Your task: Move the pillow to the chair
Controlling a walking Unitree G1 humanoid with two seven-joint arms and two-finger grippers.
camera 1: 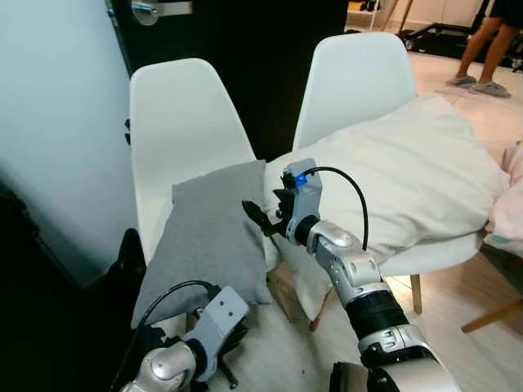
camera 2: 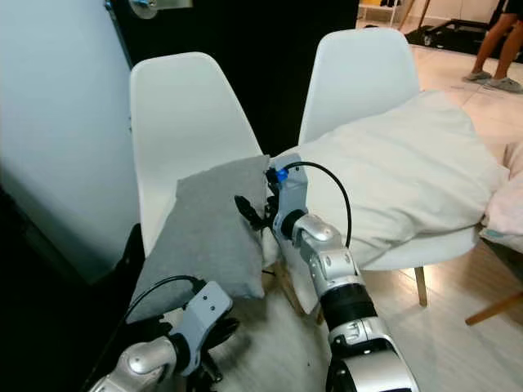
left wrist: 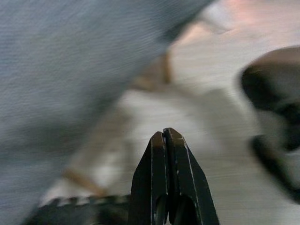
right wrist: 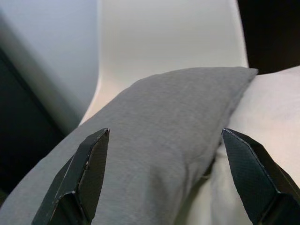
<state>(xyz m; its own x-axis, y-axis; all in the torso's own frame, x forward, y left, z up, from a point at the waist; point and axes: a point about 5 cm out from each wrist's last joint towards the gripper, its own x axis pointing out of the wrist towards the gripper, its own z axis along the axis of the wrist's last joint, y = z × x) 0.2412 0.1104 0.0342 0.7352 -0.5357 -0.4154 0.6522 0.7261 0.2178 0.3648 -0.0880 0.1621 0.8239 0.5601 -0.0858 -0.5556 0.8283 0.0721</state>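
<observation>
My right tool (camera 1: 260, 214) is spread wide just off the grey pillow (camera 1: 208, 237), which leans on the left chair (camera 1: 184, 122). My left tool (left wrist: 165, 136), pinched closed, sits below the pillow.

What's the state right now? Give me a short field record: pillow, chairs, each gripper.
grey pillow: propped on the left white chair, leaning against its back
right white chair: holds a large cream pillow
right gripper: open, at the grey pillow's right edge, not gripping
left gripper: shut, low below the grey pillow
</observation>
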